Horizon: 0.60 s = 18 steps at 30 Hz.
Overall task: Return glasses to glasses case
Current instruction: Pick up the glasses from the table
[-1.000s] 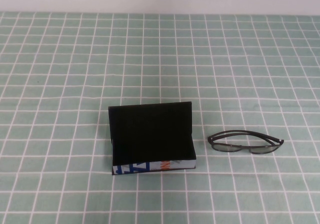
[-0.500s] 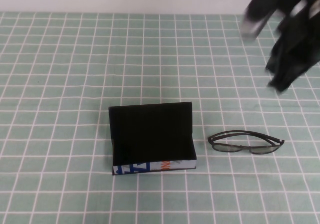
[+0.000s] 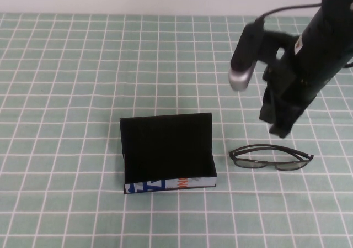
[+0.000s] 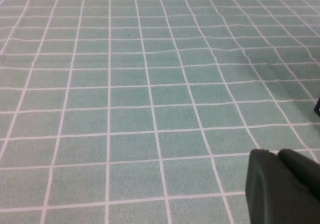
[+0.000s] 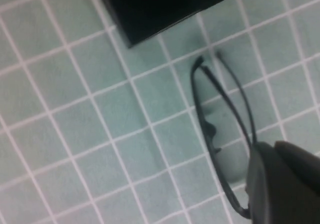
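Observation:
The glasses lie folded on the green checked cloth, right of the glasses case, which stands open with its lid up and its black inside empty. My right gripper hangs shut high above and behind the glasses, not touching them. In the right wrist view the glasses lie beside the shut gripper, with a corner of the case beyond them. My left gripper is shut and empty over bare cloth; it is out of the high view.
The green checked cloth covers the whole table. The right arm's wrist camera sticks out above the cloth, behind the glasses. A white wall runs along the far edge.
The right arm has come in from the upper right and dropped toward the glasses. The glasses and case have not moved.

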Available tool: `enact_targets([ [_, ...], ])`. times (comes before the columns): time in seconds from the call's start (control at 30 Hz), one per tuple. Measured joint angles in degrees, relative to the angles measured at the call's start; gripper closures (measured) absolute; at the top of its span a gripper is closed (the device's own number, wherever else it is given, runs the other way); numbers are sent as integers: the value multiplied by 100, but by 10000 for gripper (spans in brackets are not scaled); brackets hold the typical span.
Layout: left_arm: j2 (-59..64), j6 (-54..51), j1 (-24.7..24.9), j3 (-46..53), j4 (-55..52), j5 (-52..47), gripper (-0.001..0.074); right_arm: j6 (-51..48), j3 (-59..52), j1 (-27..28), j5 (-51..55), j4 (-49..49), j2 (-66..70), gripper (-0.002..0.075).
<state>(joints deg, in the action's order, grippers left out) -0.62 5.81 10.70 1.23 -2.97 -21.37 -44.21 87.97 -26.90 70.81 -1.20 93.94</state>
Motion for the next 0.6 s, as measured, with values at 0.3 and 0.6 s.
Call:
enact_targets([
  [0.3, 0, 0, 0, 0, 0, 0, 737, -1128, -509, -9, -262, -48, 73, 537],
  [0.6, 0, 0, 0, 0, 0, 0, 737, -999, -573, -9, -792, 120, 310, 169],
])
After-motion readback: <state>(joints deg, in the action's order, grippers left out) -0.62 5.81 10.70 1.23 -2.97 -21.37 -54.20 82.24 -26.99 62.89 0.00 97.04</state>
